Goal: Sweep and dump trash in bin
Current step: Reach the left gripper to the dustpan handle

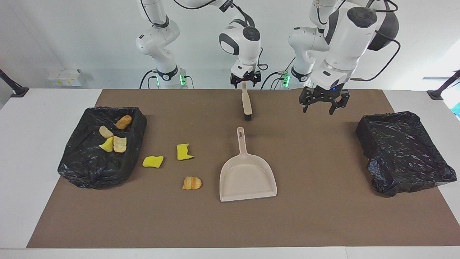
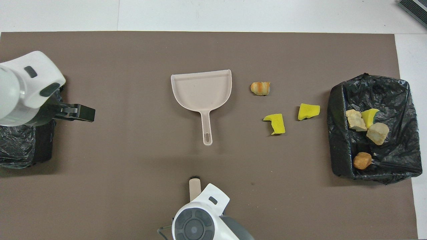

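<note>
Overhead, the right gripper [image 1: 245,81] hangs with its jaws spread just above the brush [image 1: 246,103] handle's end, seemingly clear of it, while the left gripper [image 1: 324,104], also open and empty, hovers over the mat [image 1: 323,216] near the empty bin [image 1: 406,151]. Three trash scraps [image 1: 186,151] lie beside the dustpan [image 1: 248,176], four more inside the other bin [image 1: 90,162].
</note>
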Motion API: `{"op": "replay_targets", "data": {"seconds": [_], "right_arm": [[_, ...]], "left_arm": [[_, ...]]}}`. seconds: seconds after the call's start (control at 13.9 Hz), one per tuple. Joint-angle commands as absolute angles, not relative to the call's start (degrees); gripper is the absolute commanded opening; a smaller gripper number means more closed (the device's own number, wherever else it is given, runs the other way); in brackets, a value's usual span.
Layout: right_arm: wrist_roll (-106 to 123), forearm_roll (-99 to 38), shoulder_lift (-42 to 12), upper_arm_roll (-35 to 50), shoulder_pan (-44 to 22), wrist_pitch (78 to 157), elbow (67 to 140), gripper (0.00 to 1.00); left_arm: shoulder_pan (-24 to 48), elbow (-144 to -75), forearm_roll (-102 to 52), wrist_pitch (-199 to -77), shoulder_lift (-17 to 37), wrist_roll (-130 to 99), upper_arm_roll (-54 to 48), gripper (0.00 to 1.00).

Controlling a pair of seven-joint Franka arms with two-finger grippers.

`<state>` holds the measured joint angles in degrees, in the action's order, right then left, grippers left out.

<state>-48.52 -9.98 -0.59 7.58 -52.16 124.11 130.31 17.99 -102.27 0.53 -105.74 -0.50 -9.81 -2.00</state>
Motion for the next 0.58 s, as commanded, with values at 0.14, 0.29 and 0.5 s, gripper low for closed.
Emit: {"op": "replay_targets", "data": {"seconds": [0.14,0.29,0.5], "right_arm": [[-49.7,-16.3,1.0,7.4,-52.8,125.5,133.0,1.00],[-49.7,-16.7,0.1,7.4,-54.2,126.5,133.1,0.97],[-49.7,-16.7,0.1,7.4,-54.3,126.7,133.2,0.77]], "left_arm": [[24.3,-104.3,0.1,-111.5,2.9,-17.1,-1.1,1.00],[29.2,-105.6,0.0,-113.8,4.6,-27.4,-1.1,1.00],[32.2,-105.6,0.0,-119.3,9.0,-30.3,-1.1,1.00]]}}
